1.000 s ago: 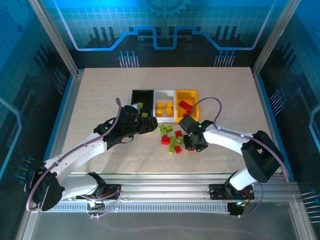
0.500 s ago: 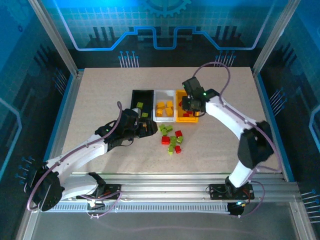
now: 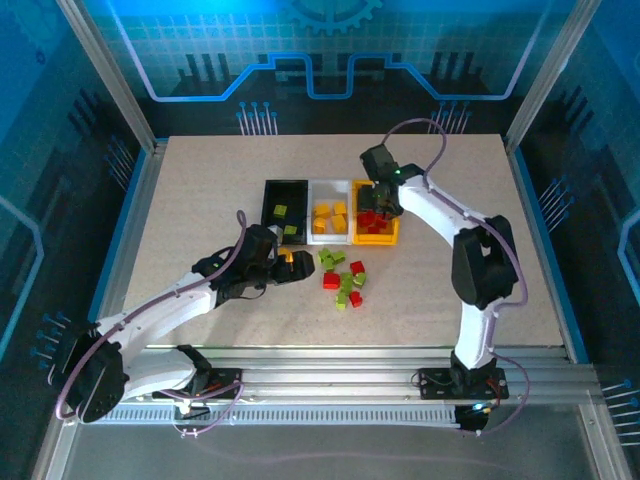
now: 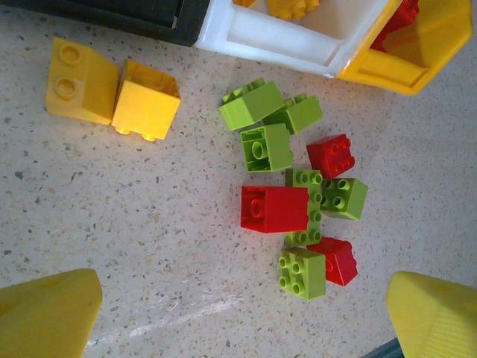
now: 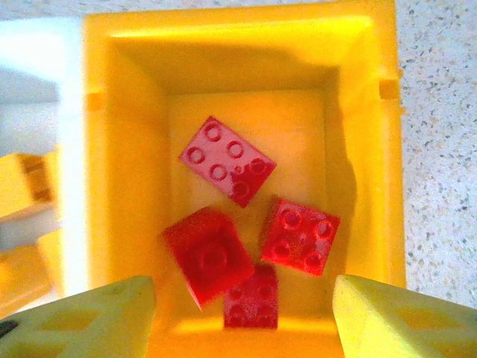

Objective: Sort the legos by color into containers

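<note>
Sorting step: right gripper [image 5: 242,317], open and empty, hung over four red plastic legos [image 5: 227,160] inside the yellow rectangular plastic bin [image 5: 365,149], so a straight rise clear seemed best, while the open left gripper [image 4: 242,313] overlooked loose mixed legos [image 4: 274,209] on the speckled table [image 4: 149,231].

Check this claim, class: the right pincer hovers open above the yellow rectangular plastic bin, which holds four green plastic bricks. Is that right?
Not quite: the right wrist view shows the four small plastic bricks in the yellow rectangular plastic bin are red, not green. The right pincer does hover open above that bin.
</note>
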Controlling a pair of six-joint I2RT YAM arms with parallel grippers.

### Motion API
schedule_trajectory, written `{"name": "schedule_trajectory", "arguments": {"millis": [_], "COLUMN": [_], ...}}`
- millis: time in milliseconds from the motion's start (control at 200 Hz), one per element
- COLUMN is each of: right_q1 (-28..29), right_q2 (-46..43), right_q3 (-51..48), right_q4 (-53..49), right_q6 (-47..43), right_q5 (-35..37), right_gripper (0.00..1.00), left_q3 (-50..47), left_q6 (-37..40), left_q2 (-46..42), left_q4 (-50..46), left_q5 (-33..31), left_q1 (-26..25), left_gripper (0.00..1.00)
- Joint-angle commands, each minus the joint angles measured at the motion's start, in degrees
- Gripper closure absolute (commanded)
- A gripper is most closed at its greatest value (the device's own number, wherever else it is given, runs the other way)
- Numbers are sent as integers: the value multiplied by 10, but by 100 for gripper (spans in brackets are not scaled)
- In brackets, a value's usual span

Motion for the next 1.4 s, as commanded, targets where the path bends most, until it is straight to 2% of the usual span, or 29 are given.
{"name": "schedule_trajectory", "arguments": {"millis": [0,145,270,365,505,705,981,1216,1396], "right_q1": [33,83,130,155,160,163,173,173,172], "right_q2": [-93,-173,-182,-151,-111,-97,-110,-106,-155], "right_q3": [-62,-195,-266,-273,-270,-276,-331,-334,-328], "right_q4": [-10,-1,27,44,75,54,67,77,66], "right_q6": [20,93,163,188,195,199,201,192,146], "right_q5": [-7,-3,-12,-8,-18,-11,-18,-7,17], "right_gripper": [33,30,29,30,33,39,50,69,80], "left_q3": [-4,-8,-11,-12,-13,-13,-13,-11,-7], "left_q6": [-4,-6,-10,-12,-15,-9,-4,-5,-1], "left_q2": [-8,-14,-14,-14,-12,-22,-23,-23,-34], "left_q4": [9,10,6,7,4,-7,-6,-12,-28], "left_q5": [16,7,-3,-8,-7,-14,-24,-22,-32], "left_q1": [-3,-4,-3,-3,-3,-4,-2,-1,0], "left_gripper": [1,1,1,1,1,1,1,1,1]}}
